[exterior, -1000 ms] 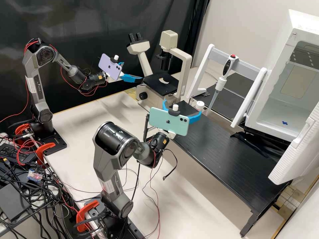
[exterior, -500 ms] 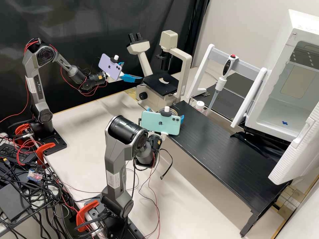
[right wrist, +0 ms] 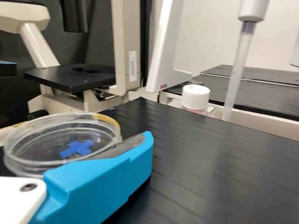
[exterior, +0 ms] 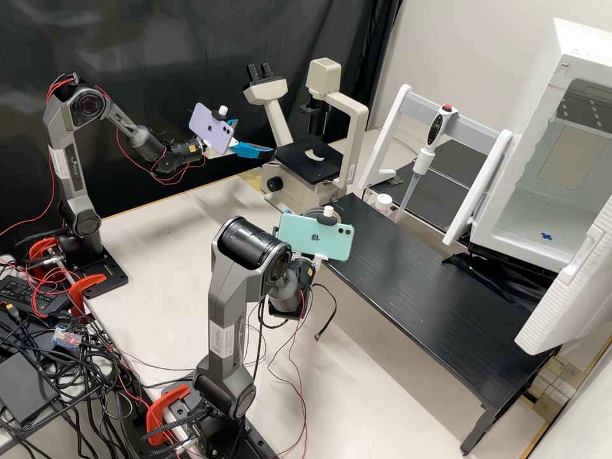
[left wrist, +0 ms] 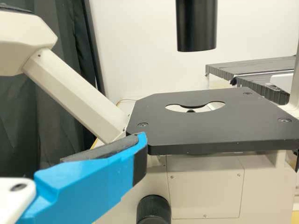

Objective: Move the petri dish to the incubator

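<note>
Two grippers are seen. Since a second ago, the right gripper has been drawn back from near the white-capped bottle to the end of the black shelf by the microscope; the left gripper is unmoved, well apart from the shelf, its fingers parted and nothing held. One petri dish is seen at that shelf end, beside the right gripper; whether it is gripped cannot be told. Beside the shelf, one microscope, one bottle, one pipette and one incubator are counted; two phones are carried by the arms.
</note>
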Robot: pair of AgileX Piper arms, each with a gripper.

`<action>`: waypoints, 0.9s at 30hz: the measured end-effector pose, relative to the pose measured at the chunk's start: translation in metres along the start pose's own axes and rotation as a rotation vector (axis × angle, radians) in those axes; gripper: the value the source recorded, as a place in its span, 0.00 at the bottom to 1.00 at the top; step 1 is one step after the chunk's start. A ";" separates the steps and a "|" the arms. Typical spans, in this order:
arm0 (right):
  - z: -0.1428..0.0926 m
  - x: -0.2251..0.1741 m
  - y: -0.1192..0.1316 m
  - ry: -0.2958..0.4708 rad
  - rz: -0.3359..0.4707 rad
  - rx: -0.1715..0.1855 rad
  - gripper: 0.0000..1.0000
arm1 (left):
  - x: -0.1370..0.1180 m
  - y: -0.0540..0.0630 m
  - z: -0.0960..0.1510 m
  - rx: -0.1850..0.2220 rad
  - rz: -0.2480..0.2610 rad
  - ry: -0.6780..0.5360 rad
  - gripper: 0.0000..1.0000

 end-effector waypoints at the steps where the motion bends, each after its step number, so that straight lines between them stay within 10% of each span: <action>1: 0.000 0.001 0.000 -0.002 -0.001 0.004 0.00 | 0.000 0.000 0.000 0.000 0.000 0.000 1.00; 27: 0.003 0.007 0.006 -0.040 -0.008 -0.006 0.00 | 0.000 0.000 0.000 0.000 0.000 0.000 1.00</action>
